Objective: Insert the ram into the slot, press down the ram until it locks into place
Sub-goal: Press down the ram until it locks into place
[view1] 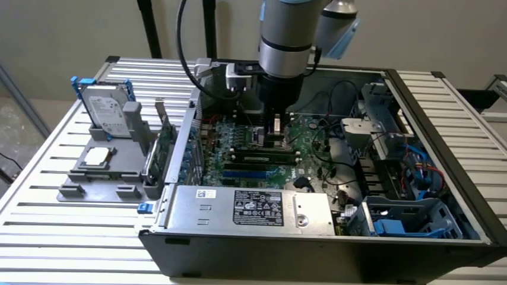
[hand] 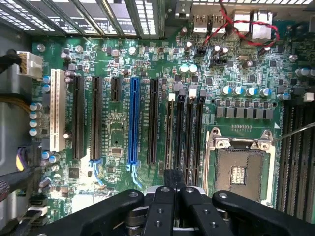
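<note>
My gripper (view1: 277, 138) hangs low inside the open computer case, over the black memory sockets. Its fingers are shut together. The ram (view1: 262, 157), a long thin stick with green showing on it, stands lengthwise in one socket directly below the fingertips. I cannot tell whether they touch its top edge. In the wrist view, the shut gripper (hand: 173, 179) lies over the slot (hand: 170, 132), the outermost of several parallel black sockets with white end latches. The near end of that socket is covered by the fingers.
A blue slot (hand: 133, 120) and black card slots lie on one side of the memory sockets, the square metal CPU socket (hand: 239, 167) on the other. The power supply box (view1: 249, 205) fills the case front. A hard drive (view1: 107, 113) and a green card (view1: 165, 151) stand outside on a grey holder.
</note>
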